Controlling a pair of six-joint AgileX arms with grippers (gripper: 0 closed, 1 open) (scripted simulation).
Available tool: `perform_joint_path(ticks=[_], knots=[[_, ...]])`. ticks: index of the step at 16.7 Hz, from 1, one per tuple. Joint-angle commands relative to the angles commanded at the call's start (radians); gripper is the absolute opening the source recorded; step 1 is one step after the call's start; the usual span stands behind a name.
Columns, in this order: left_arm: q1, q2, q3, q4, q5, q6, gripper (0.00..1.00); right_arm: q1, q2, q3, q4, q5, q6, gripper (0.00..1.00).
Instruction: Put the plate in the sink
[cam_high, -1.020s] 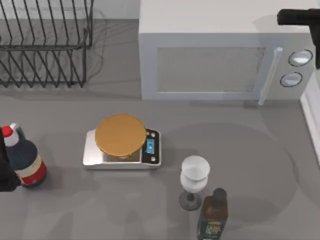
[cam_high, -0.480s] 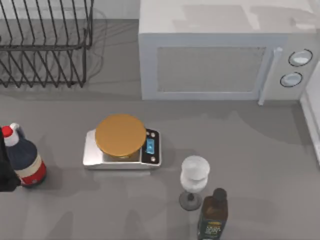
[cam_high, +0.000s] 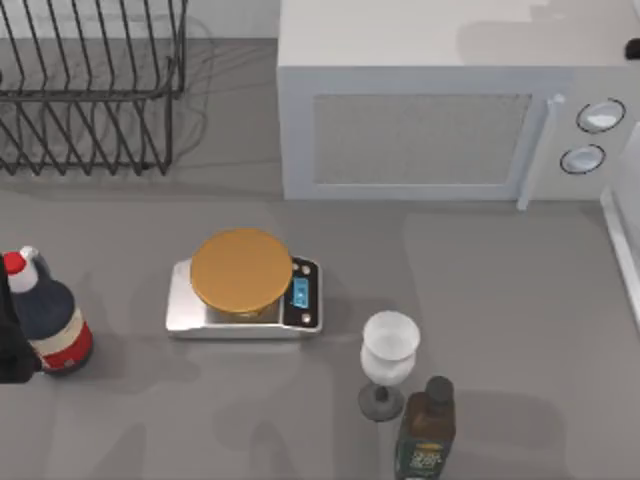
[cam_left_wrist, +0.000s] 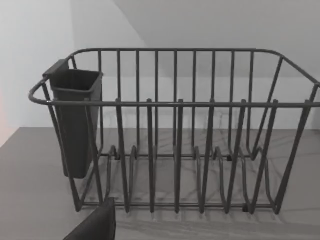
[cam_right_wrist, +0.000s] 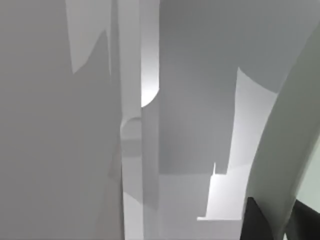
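In the right wrist view a pale, curved plate (cam_right_wrist: 280, 150) with a mint tint runs close past the camera. Its rim sits between the two dark fingertips of my right gripper (cam_right_wrist: 280, 220), which is shut on it. From above, a dark tip of the right arm (cam_high: 633, 47) shows at the right edge, over the microwave's far corner. The sink's thick white rim (cam_high: 622, 240) runs along the table's right edge. My left arm (cam_high: 8, 345) is parked at the left edge; a dark part of its gripper (cam_left_wrist: 95, 225) faces the dish rack.
A black wire dish rack (cam_high: 90, 90) stands at the back left and a white microwave (cam_high: 440, 110) at the back right. Mid-table are a scale (cam_high: 243, 285) with an orange-brown disc, a wine glass (cam_high: 388, 360) and a dark bottle (cam_high: 427, 430). A red-capped bottle (cam_high: 45, 315) stands at the left.
The right arm's dark end, over the microwave's right corner a second ago, has moved right, nearly out of the top view. Its broad shadow on the table has shifted. The left arm has stayed still.
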Motion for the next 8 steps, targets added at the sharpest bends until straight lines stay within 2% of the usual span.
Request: perform_joint_path(ticks=[4, 8], knots=[[0.000, 0.000, 0.000, 0.000, 0.000, 0.000, 1.00, 0.000, 0.000, 0.000, 0.000, 0.000, 0.000, 0.00], [0.000, 0.000, 0.000, 0.000, 0.000, 0.000, 1.00, 0.000, 0.000, 0.000, 0.000, 0.000, 0.000, 0.30]])
